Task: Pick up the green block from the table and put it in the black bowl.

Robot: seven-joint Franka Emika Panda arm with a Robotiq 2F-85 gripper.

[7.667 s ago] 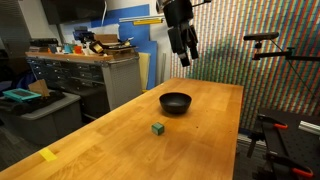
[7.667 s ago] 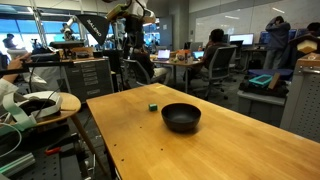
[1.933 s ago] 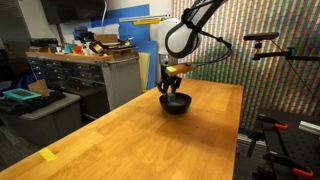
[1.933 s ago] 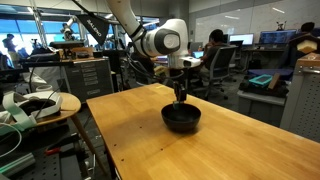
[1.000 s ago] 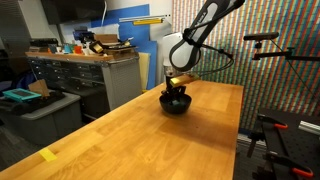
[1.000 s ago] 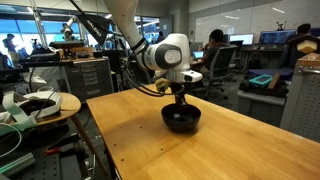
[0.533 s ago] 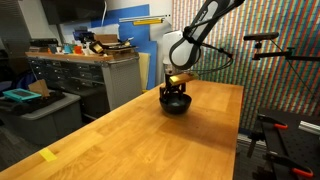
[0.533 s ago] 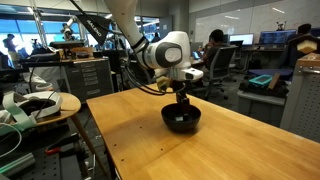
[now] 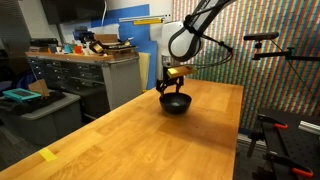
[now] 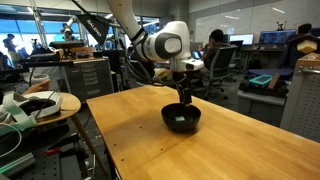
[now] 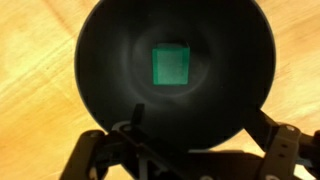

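Arm bent over, gripper [image 9: 167, 88] pointing straight down above black bowl [image 9: 176, 103], jaws spread, holding nothing. Green block [image 11: 171, 66] flat at bowl centre; cube, no long axis.

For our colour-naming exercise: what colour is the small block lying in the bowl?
The block is green; the wrist view shows it best.

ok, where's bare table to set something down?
Free: the long table stretch from the bowl to the yellow tape, plus the strips between bowl and table edges. Crowded: the bowl, holding the green block, with open fingers above it.
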